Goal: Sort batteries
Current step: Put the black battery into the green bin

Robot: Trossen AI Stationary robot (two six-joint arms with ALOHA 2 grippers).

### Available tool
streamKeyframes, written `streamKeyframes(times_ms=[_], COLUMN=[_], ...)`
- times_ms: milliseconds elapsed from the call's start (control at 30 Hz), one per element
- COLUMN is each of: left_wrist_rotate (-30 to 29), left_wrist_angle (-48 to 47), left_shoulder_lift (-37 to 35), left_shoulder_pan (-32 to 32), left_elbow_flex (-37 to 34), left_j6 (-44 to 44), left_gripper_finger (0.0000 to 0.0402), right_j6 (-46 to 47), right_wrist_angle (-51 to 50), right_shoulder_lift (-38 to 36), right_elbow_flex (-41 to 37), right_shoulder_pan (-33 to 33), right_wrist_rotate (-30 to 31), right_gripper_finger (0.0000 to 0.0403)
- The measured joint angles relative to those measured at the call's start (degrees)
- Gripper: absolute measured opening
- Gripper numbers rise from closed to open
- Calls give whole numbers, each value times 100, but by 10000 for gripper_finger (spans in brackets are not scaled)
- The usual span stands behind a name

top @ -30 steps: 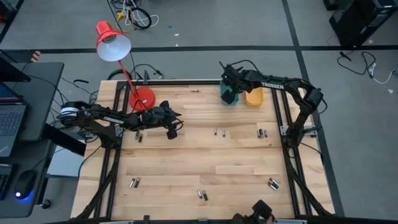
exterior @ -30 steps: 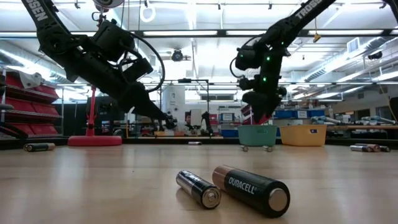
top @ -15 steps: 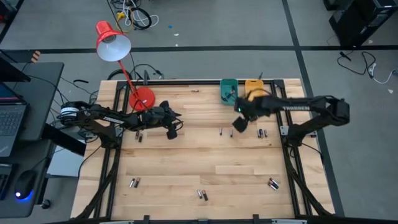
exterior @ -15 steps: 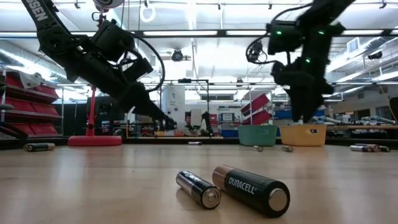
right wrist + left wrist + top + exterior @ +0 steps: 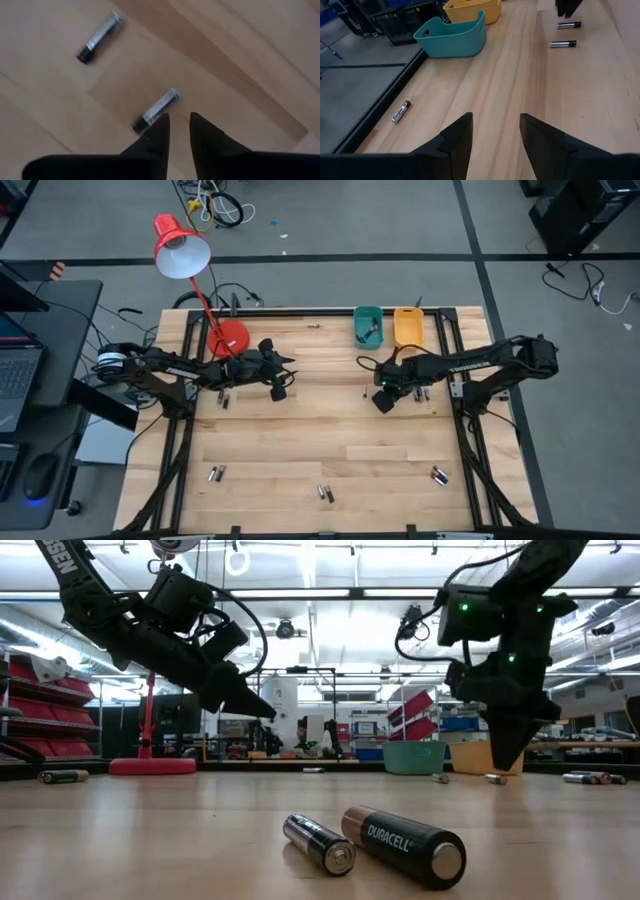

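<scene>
Batteries lie scattered on the wooden table: a pair [image 5: 405, 845] near the front edge, more [image 5: 421, 393] toward the right, and two [image 5: 99, 37] below my right gripper. That gripper [image 5: 179, 125] points steeply down just above the table, right of centre. It is shut to a narrow slit with nothing in it, beside one battery [image 5: 156, 111]. My left gripper [image 5: 496, 125] hangs open above the table's far left part [image 5: 279, 392], holding nothing. A teal bin [image 5: 368, 327], with batteries inside, and a yellow bin [image 5: 408, 327] stand at the far edge.
A red desk lamp [image 5: 182, 248] stands with its base [image 5: 230, 337] at the far left corner, beside my left arm. One battery [image 5: 400, 111] lies close to the table's far edge. More pairs lie along the near edge [image 5: 214, 474] [image 5: 438, 475]. A laptop sits off the table's left side.
My right gripper has swung from above the teal bin toward the near edge. It has sunk to just above the table by the two batteries and tipped to point more steeply down. My left gripper's tip has risen a little while its arm stayed in place.
</scene>
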Motion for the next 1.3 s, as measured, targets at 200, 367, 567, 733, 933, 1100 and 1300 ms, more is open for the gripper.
streamKeyframes(times_ms=[200, 367, 567, 733, 933, 1100, 1300], left_wrist_rotate=[0, 0, 0, 0, -1, -2, 896], left_wrist_angle=[-6, -10, -11, -18, -84, -106, 127], left_shoulder_lift=[0, 0, 0, 0, 0, 2, 234], left_shoulder_pan=[0, 0, 0, 0, 0, 0, -8], left_elbow_flex=[0, 0, 0, 0, 0, 0, 0], left_j6=[-38, -40, -44, -66, -100, -100, -289], left_gripper_finger=[179, 179, 179, 179, 179, 179, 179], right_j6=[-92, -98, -230, -396, -398, -439, -445], right_wrist_angle=[-4, 81, 598, 996, 902, 1114, 1582], right_shoulder_lift=[423, 543, 567, 562, 405, 321, 342], right_elbow_flex=[9, 73, 321, 306, 299, 300, 299], right_shoulder_pan=[-159, -154, -154, -173, -232, -315, -373], right_wrist_rotate=[-58, -92, -106, -252, -91, -42, -44], right_gripper_finger=[55, 55, 55, 55, 55, 55, 49])
